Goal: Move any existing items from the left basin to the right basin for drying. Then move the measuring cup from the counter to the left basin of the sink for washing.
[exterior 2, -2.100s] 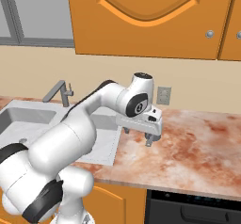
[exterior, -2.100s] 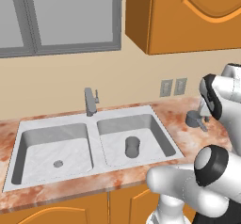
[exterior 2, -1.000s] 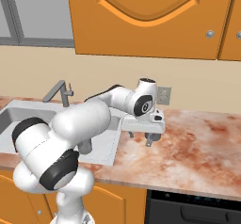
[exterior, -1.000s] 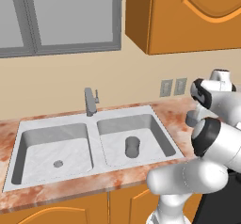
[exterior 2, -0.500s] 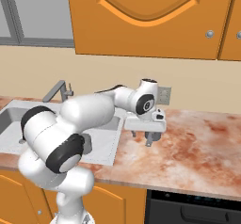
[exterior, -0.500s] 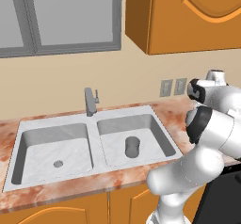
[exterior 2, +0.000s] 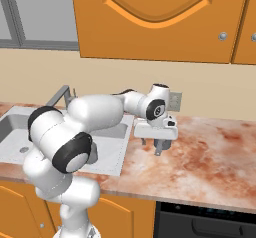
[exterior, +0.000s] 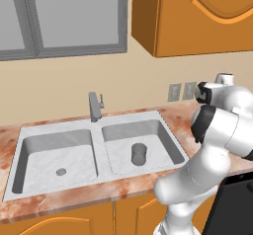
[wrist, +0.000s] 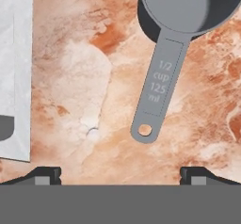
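Note:
The measuring cup (wrist: 175, 37) stands on the mottled counter (wrist: 70, 77), its stick handle pointing back towards my gripper (wrist: 120, 173). The gripper hangs open just above the counter, short of the handle's end, with nothing between its fingers. In the right base view the gripper (exterior 2: 151, 147) points down at the counter (exterior 2: 210, 152) just right of the sink. The grey tumbler (exterior: 139, 154) stands upright in the right basin (exterior: 163, 130). The left basin (exterior: 39, 150) shows its round drain.
The grey faucet (exterior: 94, 105) rises at the sink's middle back. Wall outlets (exterior: 180, 91) sit behind the counter, under orange upper cabinets (exterior: 197, 17). A dark appliance (exterior 2: 205, 222) is below the counter on the right. The sink's pale edge (wrist: 14, 68) runs beside my hand.
The arm has folded in closer and the hand has sunk a little towards the counter. The jaws have stayed open and the tumbler has not moved.

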